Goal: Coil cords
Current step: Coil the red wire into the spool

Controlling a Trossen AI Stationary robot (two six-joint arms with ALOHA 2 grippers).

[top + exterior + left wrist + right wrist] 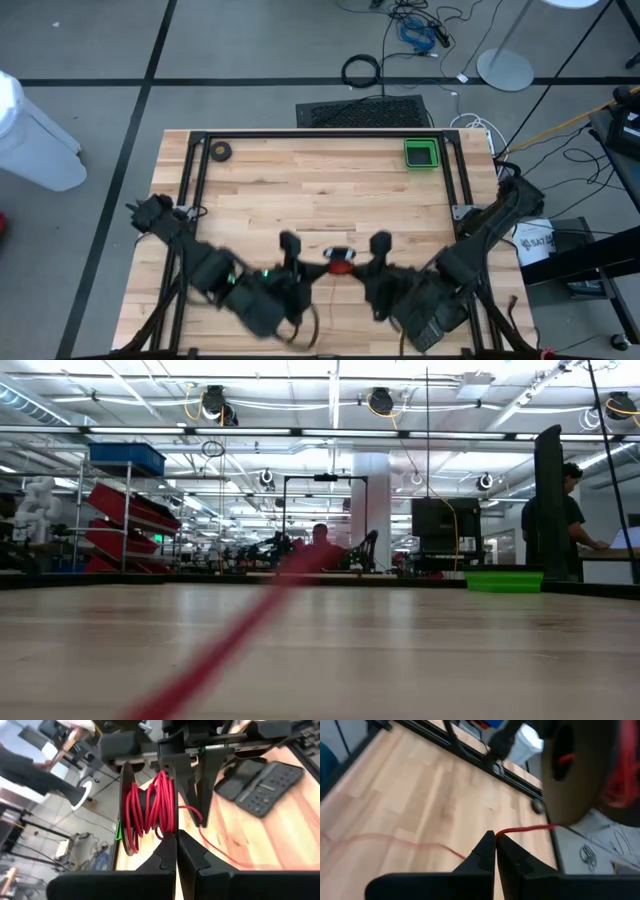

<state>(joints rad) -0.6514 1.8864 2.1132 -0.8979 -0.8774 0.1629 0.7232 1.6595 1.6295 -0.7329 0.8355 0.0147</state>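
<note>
Red cord (150,805) on black reel (126,810): left gripper (176,842) jaws closed on reel's flange, right gripper (495,842) pinching cord; keep tension steady while winding.

Red cord (150,807): thin wire, mostly wound in loose, uneven turns around the black reel (126,810). Reel is held on edge, centre of the left wrist frame; in the high view it sits at lower centre. One free strand leaves the winding and trails down-right over the wood. Low view: blurred red streak, lower left.
</note>
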